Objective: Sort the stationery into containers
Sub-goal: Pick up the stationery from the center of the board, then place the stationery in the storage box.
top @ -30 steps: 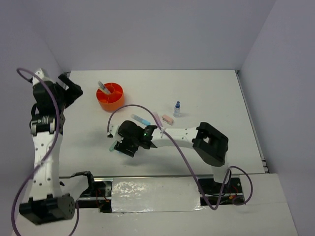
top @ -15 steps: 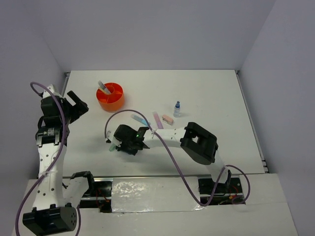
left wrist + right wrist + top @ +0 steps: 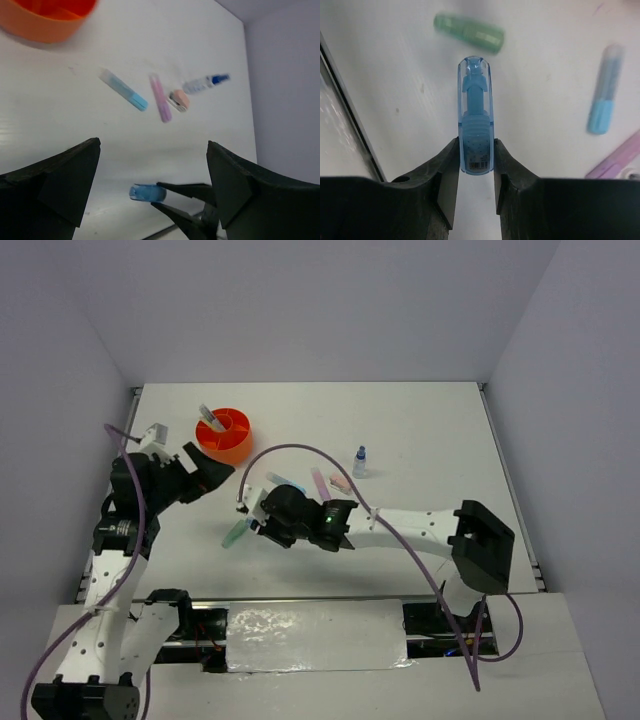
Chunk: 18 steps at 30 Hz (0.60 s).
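My right gripper [image 3: 253,512] is shut on a clear blue marker [image 3: 476,115], which sticks out ahead of its fingers above the table. The left wrist view shows that marker end-on [image 3: 146,193]. A green marker [image 3: 237,532] lies on the table just under it. Further right lie a light blue marker [image 3: 283,481], a pink-purple marker [image 3: 320,483], a pink eraser [image 3: 341,483] and a small blue-capped bottle [image 3: 359,461]. The orange organizer [image 3: 238,448] stands at the back left. Just in front of it my left gripper [image 3: 207,474] hangs open and empty.
A pale pen [image 3: 208,417] stands in the organizer. The table's near edge, a metal rail [image 3: 350,125], runs close to my right gripper. White walls close the table in at the back and at both sides.
My right gripper has shut on the blue marker and lifted it a little away from the green one. The left arm has swung down and right, to just in front of the organizer.
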Each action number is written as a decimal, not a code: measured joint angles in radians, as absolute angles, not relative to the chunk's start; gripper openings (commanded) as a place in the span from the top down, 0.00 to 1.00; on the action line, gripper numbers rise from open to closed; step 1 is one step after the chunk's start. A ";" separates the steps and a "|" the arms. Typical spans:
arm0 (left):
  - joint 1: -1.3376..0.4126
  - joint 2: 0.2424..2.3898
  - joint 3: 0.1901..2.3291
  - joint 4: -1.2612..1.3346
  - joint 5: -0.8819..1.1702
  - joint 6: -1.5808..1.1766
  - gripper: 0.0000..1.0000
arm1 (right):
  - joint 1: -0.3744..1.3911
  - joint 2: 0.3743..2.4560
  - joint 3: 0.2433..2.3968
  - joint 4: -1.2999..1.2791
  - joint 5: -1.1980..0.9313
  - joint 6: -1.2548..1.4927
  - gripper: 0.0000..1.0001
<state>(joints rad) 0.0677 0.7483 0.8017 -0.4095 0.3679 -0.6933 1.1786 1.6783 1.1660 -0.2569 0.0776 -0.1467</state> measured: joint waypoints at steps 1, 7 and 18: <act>0.019 0.751 0.798 -0.384 0.373 -0.716 0.01 | 1.177 1.651 1.167 -0.234 0.087 -0.138 0.99; -0.207 0.838 0.799 -0.278 0.352 -0.786 0.02 | 1.167 1.558 1.171 -0.172 0.154 -0.080 0.99; -0.281 0.864 0.783 -0.265 0.371 -0.801 0.20 | 1.165 1.488 1.169 -0.057 0.219 -0.063 1.00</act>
